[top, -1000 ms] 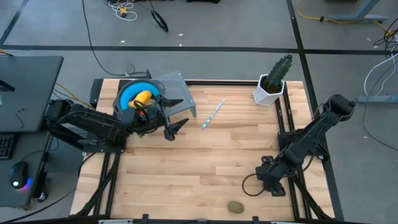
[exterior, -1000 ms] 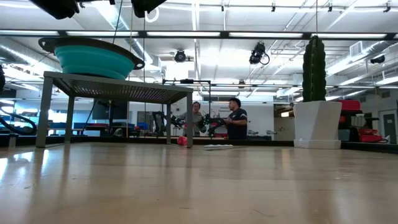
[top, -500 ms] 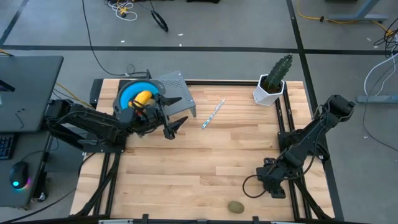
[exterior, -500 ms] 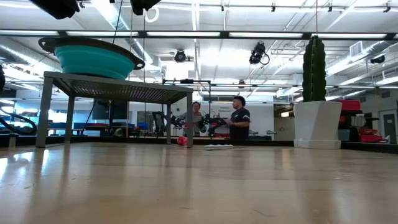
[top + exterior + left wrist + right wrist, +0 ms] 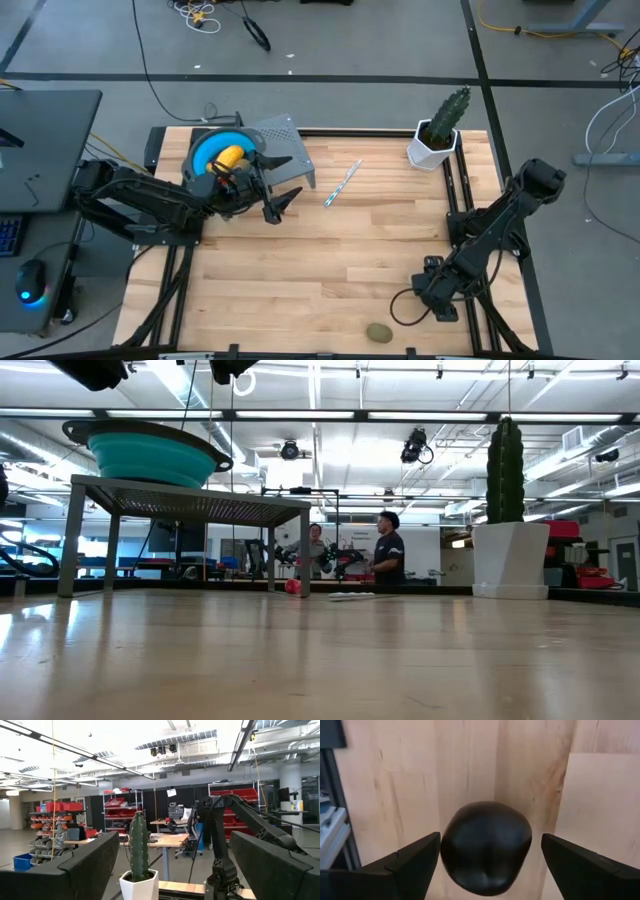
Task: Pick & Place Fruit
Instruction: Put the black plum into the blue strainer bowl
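**Right claw spread over the dark fruit, left arm parked by the bowl**

The right arm reaches down from the table's 3 o'clock edge toward 5 o'clock, its wrist bent steeply so the right gripper (image 5: 415, 303) points at the wood. Its fingers (image 5: 415, 865) stand wide apart, released, with the blackish round fruit (image 5: 486, 847) lying on the boards between them and touching neither. That fruit is smooth, matt and slightly dimpled.

The left arm is held high along the 9 o'clock side, forearm stretched toward 11 o'clock. The left gripper (image 5: 283, 200) hangs level just beside the grey perforated metal stand (image 5: 285, 160), jaws spread and holding nothing.

On the stand sits a round blue bowl (image 5: 205, 150), which looks teal and soft-rimmed in the low view, and in it lies a yellow-orange oval fruit (image 5: 230, 157). One olive-green oval fruit (image 5: 378, 332) rests alone on the pale butcher-block table (image 5: 330, 260) at 6 o'clock, near the right gripper.

At 1 o'clock stands a ribbed green cactus in a faceted white pot (image 5: 434, 143); a thin pale stick (image 5: 341, 184) lies at 12 o'clock.
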`<state>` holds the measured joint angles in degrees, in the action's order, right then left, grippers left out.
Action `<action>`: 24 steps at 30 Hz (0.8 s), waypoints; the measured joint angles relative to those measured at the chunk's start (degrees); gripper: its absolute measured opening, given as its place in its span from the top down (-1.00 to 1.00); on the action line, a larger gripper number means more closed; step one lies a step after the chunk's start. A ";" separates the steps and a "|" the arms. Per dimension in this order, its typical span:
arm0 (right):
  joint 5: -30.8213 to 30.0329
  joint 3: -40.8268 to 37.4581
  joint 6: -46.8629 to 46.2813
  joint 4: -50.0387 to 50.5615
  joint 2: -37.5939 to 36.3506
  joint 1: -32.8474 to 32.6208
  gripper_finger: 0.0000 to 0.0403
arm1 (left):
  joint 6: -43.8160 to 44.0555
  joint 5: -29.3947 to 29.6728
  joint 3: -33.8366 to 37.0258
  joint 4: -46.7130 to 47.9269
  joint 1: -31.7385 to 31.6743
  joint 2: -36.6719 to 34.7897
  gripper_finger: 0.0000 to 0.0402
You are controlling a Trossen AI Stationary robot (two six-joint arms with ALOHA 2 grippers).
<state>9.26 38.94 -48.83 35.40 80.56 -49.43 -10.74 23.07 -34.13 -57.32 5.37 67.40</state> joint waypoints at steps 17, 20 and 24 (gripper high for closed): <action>0.56 0.00 1.49 0.36 0.67 0.04 -0.44 | 1.07 0.24 0.00 0.79 0.00 0.00 -0.94; 2.07 0.00 1.50 -0.04 0.67 0.11 -0.37 | 1.07 0.24 0.00 0.81 0.00 0.00 -0.94; 2.86 0.00 1.35 -3.23 0.67 0.11 -0.34 | 1.07 0.24 0.00 0.83 0.00 0.00 -0.94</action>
<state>12.12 38.94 -47.48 32.17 81.23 -49.32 -9.67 23.31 -34.13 -56.49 5.37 67.40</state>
